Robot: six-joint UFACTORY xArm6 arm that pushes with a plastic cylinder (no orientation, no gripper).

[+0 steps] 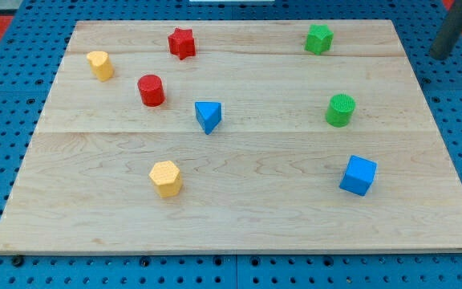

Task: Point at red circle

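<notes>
The red circle (151, 90), a short red cylinder, stands on the wooden board (263, 217) in its upper left part. My tip (440, 54) is at the end of the dark rod at the view's top right, just off the board's right edge. It is far to the right of the red circle and touches no block. The nearest blocks to the tip are the green star-like block (319, 38) and the green cylinder (341, 110).
A red star (181, 42) lies above and right of the red circle. A yellow block (99, 65) is to its upper left, a blue triangle (208, 116) to its lower right. A yellow hexagon (166, 178) and a blue cube (358, 175) lie lower down.
</notes>
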